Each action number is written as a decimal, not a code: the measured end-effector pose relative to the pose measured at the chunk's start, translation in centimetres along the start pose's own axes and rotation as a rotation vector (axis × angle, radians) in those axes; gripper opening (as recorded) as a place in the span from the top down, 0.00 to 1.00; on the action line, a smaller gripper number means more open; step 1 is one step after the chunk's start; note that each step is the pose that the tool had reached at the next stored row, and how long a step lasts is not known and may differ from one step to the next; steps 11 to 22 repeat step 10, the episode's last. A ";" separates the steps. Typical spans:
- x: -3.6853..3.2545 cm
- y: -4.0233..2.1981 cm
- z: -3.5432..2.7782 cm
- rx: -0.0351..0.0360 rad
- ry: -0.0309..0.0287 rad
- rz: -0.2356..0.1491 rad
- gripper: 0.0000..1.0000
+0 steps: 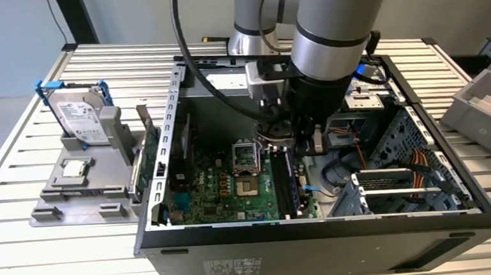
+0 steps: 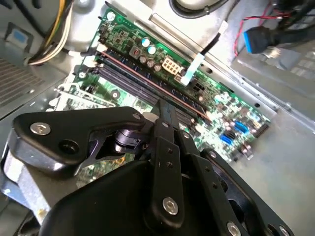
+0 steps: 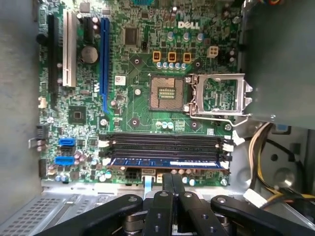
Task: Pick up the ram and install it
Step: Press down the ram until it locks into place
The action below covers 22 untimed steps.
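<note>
The ram is a long narrow stick standing in the black motherboard slot nearest the board's edge, between the white end clips. In the second wrist view it appears as a thin line along the slots. My gripper is shut, its black fingertips together over the middle of the ram's top edge. Whether they touch it is unclear. In the exterior view the gripper reaches down into the open computer case.
An open processor socket lies beside the slots, with cables and a drive cage close by. Outside the case, a grey fixture holds a silver hard drive, a small square chip and a thin dark-green card.
</note>
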State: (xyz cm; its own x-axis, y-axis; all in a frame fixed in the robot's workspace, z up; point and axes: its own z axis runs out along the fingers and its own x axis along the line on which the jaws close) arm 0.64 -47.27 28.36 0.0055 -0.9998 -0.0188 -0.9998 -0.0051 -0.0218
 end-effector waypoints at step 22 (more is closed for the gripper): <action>-0.02 -0.02 -0.83 -0.0015 -0.0001 0.000 1.00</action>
